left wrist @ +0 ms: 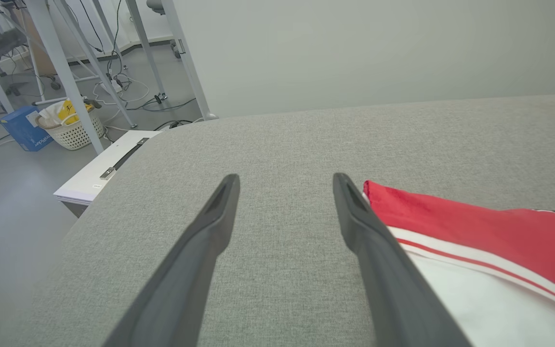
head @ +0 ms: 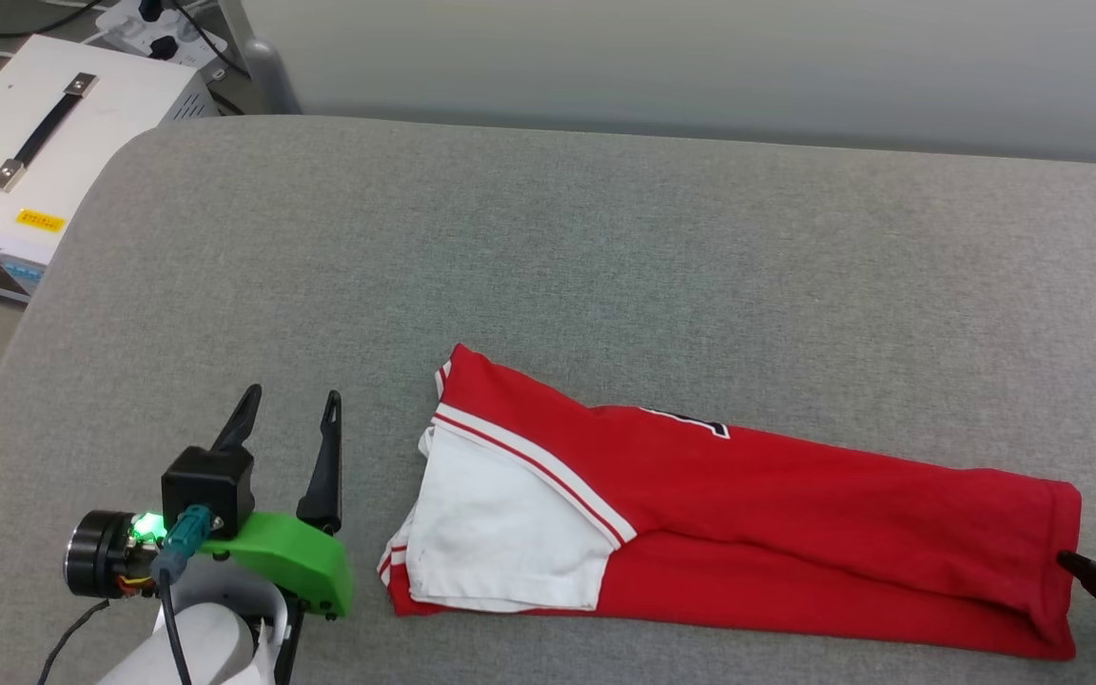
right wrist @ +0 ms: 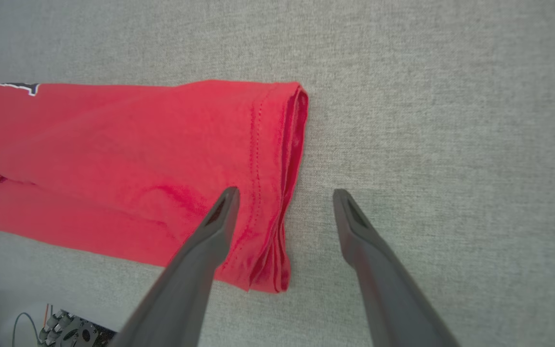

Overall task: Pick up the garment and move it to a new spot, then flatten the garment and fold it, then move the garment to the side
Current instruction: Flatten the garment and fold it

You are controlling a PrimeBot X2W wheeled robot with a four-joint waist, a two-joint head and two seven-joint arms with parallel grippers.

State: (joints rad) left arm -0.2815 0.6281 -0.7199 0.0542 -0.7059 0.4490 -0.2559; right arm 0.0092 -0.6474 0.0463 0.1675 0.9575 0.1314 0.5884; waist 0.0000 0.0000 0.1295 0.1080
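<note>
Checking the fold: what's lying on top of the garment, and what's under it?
A white sleeve with a striped edge lies folded over the left end of the garment. Around it the grey surface shows; the layers beneath the sleeve are covered.

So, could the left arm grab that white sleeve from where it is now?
Probably yes. The left fingers are open and sit just beside the sleeve, with only bare grey surface between them, and nothing lies on the sleeve. They would have to shift a little toward it first.
</note>
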